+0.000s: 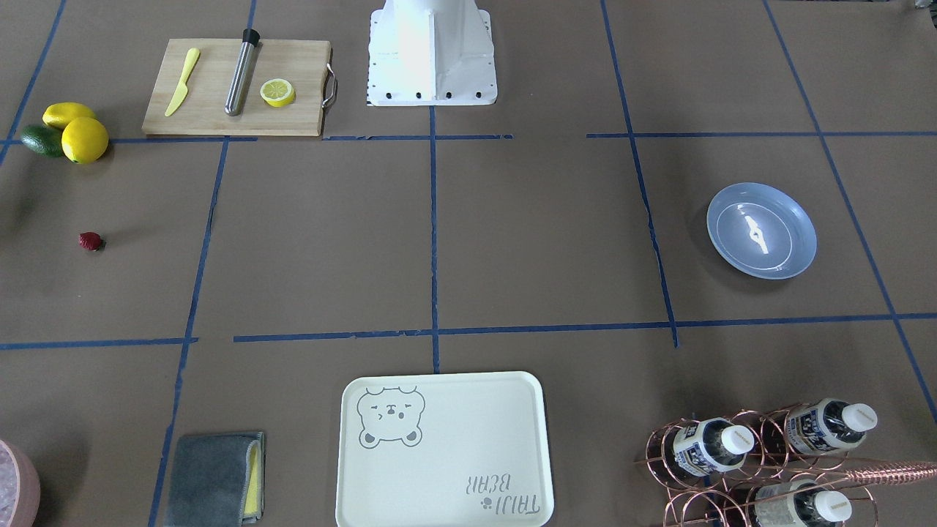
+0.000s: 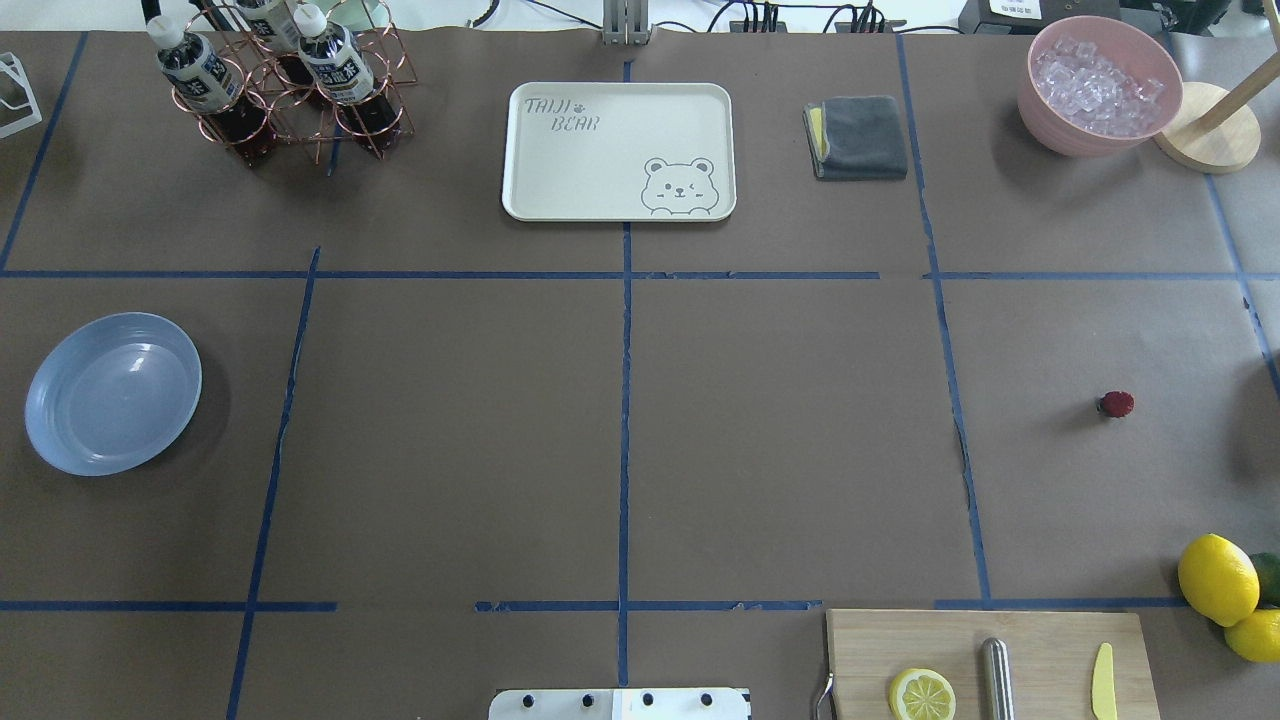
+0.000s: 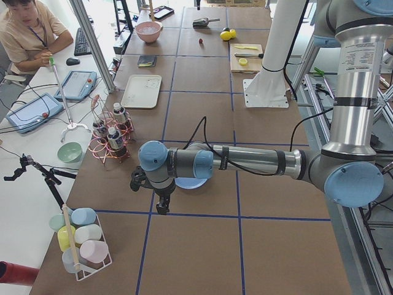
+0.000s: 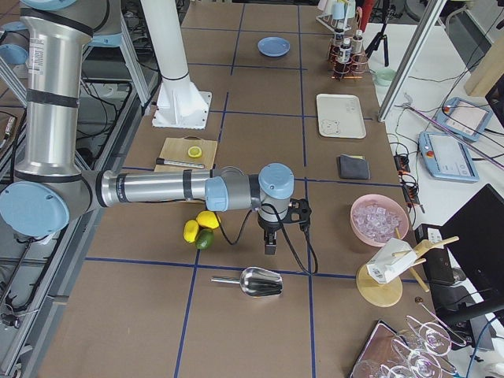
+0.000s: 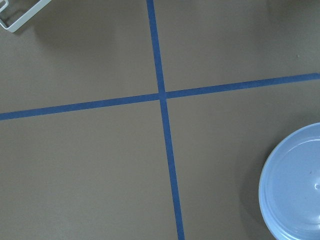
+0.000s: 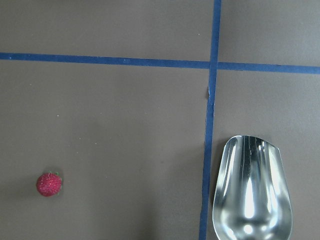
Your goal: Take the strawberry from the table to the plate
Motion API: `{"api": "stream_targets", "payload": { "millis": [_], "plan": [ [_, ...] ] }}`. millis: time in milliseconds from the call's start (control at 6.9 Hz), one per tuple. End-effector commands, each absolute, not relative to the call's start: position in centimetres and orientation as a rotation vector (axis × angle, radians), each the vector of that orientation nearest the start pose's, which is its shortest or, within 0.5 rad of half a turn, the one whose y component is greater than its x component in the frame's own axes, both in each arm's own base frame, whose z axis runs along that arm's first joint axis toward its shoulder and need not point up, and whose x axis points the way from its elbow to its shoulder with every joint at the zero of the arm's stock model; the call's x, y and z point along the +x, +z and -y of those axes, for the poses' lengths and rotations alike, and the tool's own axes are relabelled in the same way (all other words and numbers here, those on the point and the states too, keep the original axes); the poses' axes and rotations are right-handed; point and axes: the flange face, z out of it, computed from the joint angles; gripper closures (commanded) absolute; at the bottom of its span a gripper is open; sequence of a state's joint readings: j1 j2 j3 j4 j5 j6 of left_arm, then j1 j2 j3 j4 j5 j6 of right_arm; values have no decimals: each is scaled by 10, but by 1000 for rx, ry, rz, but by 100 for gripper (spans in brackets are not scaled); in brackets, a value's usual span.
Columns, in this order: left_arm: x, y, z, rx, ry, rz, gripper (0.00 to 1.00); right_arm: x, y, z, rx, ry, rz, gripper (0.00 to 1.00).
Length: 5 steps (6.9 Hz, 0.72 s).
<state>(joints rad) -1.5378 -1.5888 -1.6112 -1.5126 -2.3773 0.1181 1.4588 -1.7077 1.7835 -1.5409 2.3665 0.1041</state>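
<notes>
Right gripper: seen only in the side view. It hangs pointing down over the table at the robot's right end, on an arm stretched out level. Cannot tell whether its fingers are spread or pressed together. Nothing visible in it.

Left gripper: also seen only in a side view, pointing down at the opposite end of the table, its arm reaching out level over part of the plate. Finger state cannot be told.

Strawberry: lies on the bare table surface, alone inside a grid cell on the robot's right side, touching nothing. The right wrist camera has it at lower left, with a blue tape line between it and a metal scoop at lower right.

Plate: light blue, flat on the table on the robot's left side, nothing in it. Strawberry and plate are well apart, near opposite ends of the table.

Others noted: two lemons and a dark green fruit touching in a cluster, on the robot's side of the strawberry. A wooden cutting board beside them carries a lemon half, a yellow knife and a metal rod. A cream bear tray sits at the far middle edge.
</notes>
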Motion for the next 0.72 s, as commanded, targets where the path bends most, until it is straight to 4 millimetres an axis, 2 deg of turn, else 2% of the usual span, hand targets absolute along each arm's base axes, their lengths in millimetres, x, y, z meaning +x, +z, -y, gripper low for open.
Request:
{"api": "stream_targets", "payload": {
  "millis": [0, 435, 580],
  "plan": [
    [-47, 622, 495, 55, 149, -817, 0, 14, 610, 445, 6, -73, 804, 0],
    [-47, 610, 498, 73, 155, -810, 0, 13, 614, 443, -19, -86, 827, 0],
    [-47, 596, 499, 101, 166, -813, 0, 14, 616, 442, -14, -110, 829, 0]
  ]
}}
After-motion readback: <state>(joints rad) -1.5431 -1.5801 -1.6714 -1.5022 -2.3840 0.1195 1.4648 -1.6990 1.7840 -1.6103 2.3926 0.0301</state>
